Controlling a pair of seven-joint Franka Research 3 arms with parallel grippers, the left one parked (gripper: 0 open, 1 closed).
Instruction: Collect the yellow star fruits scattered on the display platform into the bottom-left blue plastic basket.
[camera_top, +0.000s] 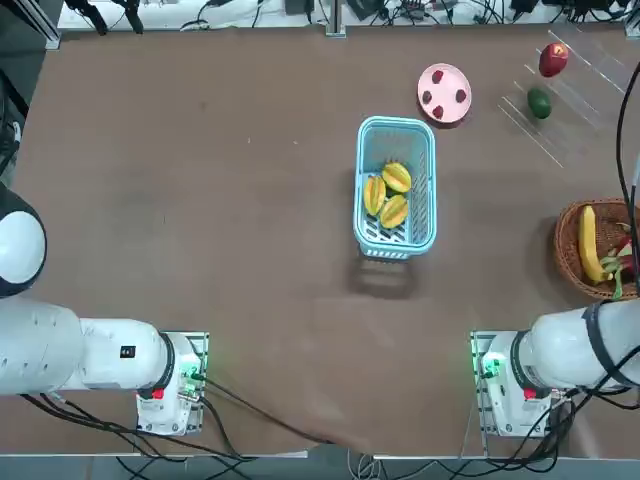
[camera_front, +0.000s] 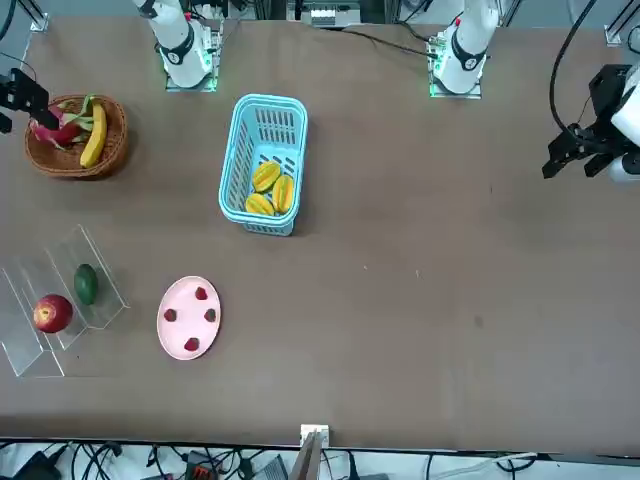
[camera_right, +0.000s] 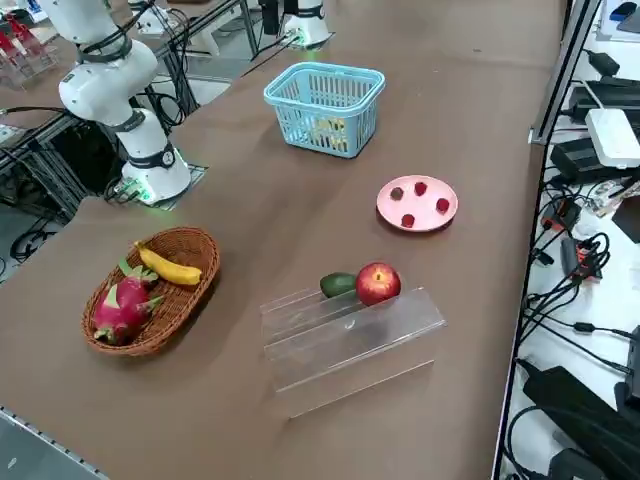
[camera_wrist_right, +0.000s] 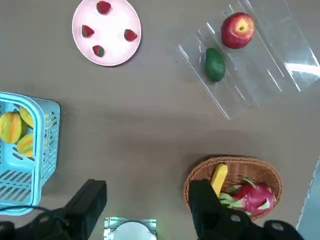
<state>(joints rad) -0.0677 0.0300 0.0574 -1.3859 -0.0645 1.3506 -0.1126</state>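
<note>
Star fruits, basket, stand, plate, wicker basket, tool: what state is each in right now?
Star fruits: all three in the blue basket
Blue basket: upright, holding only star fruits
Clear stand: bearing a red apple and a dark green fruit
Pink plate: bearing four strawberries
Wicker basket: holding a banana and dragon fruit
Right tool: open, empty, above the table

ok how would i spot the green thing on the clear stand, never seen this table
Find the clear ridged stand, the see-through piece near the pink plate. Two fruits sit on it; yours is the dark green oval, smaller than the round red apple beside it.
</note>
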